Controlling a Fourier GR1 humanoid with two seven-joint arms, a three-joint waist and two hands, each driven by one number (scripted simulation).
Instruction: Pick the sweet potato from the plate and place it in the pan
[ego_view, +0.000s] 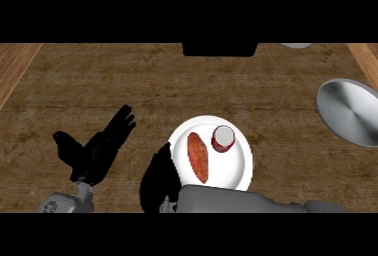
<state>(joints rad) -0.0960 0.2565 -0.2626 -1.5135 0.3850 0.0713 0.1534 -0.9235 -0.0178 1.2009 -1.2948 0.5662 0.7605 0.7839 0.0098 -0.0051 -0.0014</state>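
Observation:
An orange-brown sweet potato (198, 158) lies lengthwise on the left half of a white plate (238, 170). The silver pan (350, 113) sits at the right edge, partly cut off. My right forearm crosses the plate's near rim. My right hand (158, 178) rests just left of the plate, fingers stretched along its rim, close to the sweet potato but not holding it. My left hand (99, 150) stays open at the lower left, fingers up.
A small red and white can (223, 138) stands on the plate right of the sweet potato. A black object (220, 49) sits at the counter's far edge, with a pale item (297, 45) beside it. Brown counter lies between plate and pan.

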